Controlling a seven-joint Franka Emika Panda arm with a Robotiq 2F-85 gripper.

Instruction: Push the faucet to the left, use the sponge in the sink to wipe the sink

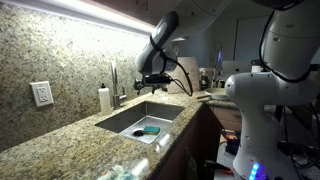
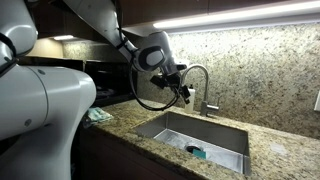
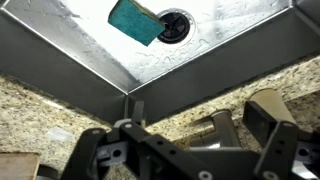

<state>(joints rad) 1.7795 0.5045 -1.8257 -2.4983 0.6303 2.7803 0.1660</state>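
Speckled beige granite countertop ran along a matching stone backsplash, lit by a bright strip light under the cabinets.

At the middle right of an exterior view stood the faucet, its arched spout curving toward the frame's left. The claw hung over the sink's far end, clear of the spout. Its jaws stood wide apart and held nothing; the wrist view showed both fingers bare. That open grip looked chosen for taking the sponge, so reaching down into the sink seemed to be the step in hand.

Below it the sink sat sunk into the granite. The sponge lay flat on the sink's floor at the top middle of the wrist view, touching the edge of the drain, untouched and well below the claw.

Further out, a white soap bottle stood against the backsplash, with a wall outlet toward the frame's left. The robot's white body filled the right side, and a dim room with cluttered counters lay behind.
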